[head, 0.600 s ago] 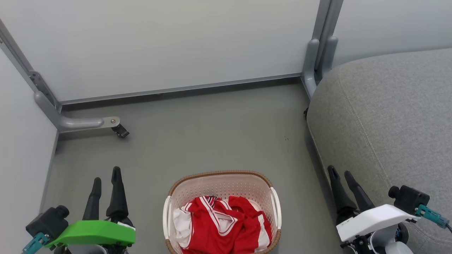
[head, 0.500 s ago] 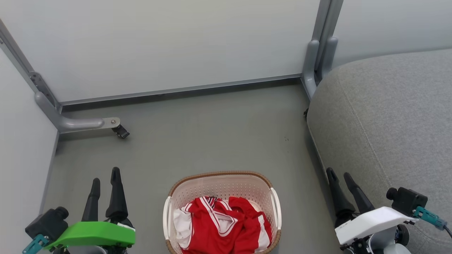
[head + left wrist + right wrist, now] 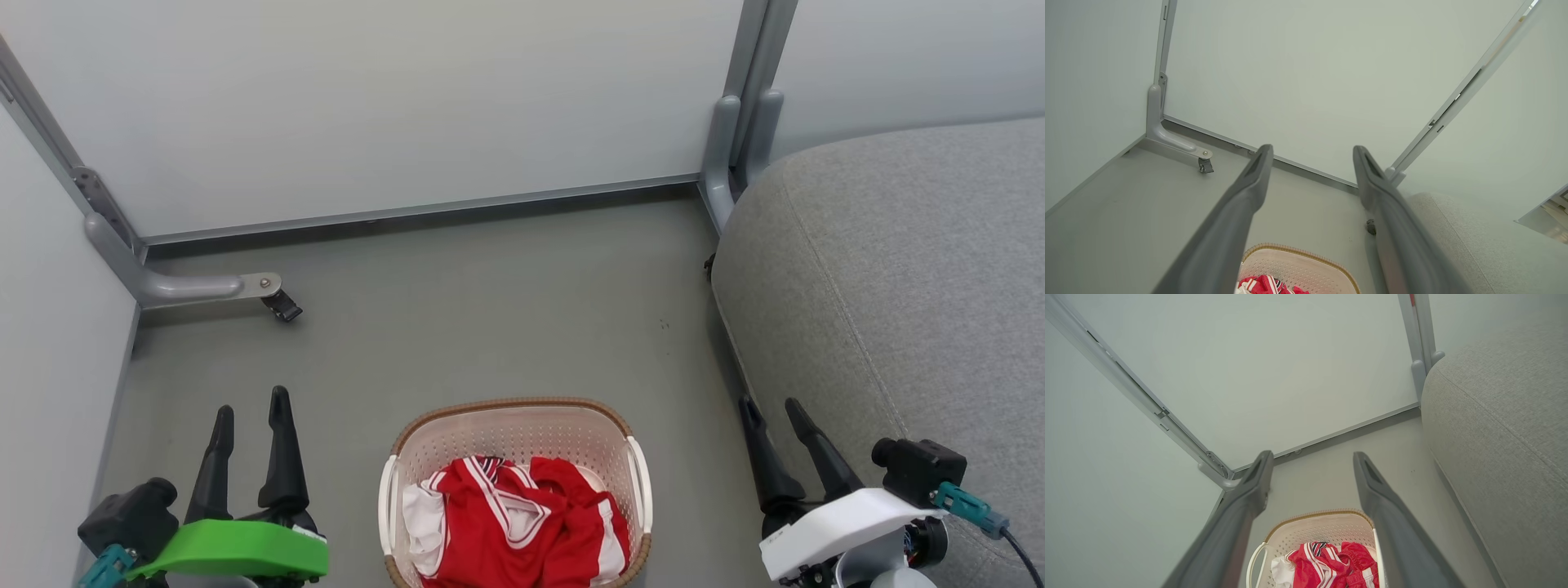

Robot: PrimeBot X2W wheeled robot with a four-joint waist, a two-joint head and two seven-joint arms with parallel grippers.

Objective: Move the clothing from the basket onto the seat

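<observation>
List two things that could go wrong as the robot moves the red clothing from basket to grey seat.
1. The clothing lies bunched in the basket; a grab might drag the basket along.
2. The open right pincer sits beside the seat edge and could catch it.

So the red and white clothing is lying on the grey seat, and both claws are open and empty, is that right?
Not quite. The clothing lies in the basket on the floor, beside the seat, not on it; the head view shows this. The left claw and right claw are open and empty, as you said.
</observation>
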